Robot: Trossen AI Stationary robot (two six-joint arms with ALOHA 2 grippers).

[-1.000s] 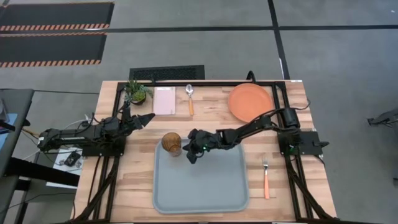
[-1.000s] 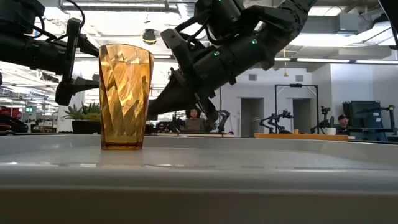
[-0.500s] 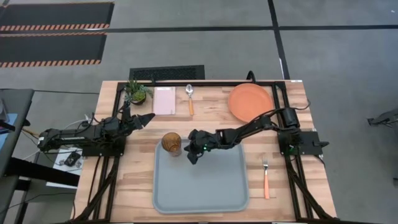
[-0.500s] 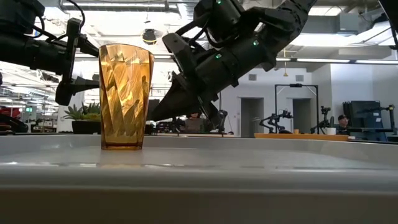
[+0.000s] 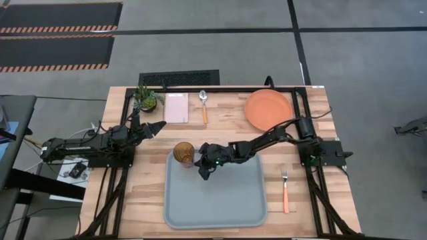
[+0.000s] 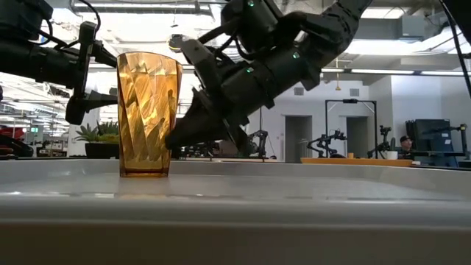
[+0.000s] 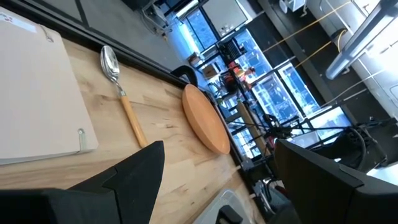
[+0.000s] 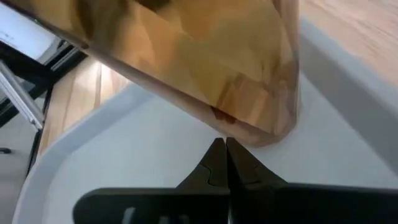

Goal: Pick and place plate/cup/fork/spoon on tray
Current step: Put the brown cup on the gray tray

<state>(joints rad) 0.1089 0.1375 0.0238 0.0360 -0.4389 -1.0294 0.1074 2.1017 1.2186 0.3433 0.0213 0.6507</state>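
Observation:
The amber ribbed cup (image 5: pixel 185 153) stands upright by its base in the far left corner of the grey-blue tray (image 5: pixel 220 200). It also shows in the low view (image 6: pixel 147 114). My right gripper (image 5: pixel 202 171) is shut and low over the tray, just right of and nearer than the cup. In its wrist view the shut tips (image 8: pixel 225 148) point at the cup's base (image 8: pixel 249 127). My left gripper (image 5: pixel 160 125) is open and empty over the table, left of the tray. The orange plate (image 5: pixel 267 110), the spoon (image 5: pixel 203 105) and the fork (image 5: pixel 285 190) lie on the table. My right gripper's shut fingertips (image 6: pixel 169 140) stand level with the cup's lower part, slanting in from the right and near side. I cannot tell whether they touch the cup's base.
A white-pink notebook (image 5: pixel 177 107) and a small potted plant (image 5: pixel 145 98) are at the table's far left. The spoon lies beside the notebook, the plate at the far right, the fork right of the tray. The tray's raised rim (image 6: pixel 294 173) runs behind the cup.
My right gripper, still shut, has moved a little toward the table's left and down, closer to the cup's base. The cup has stayed upright in place.

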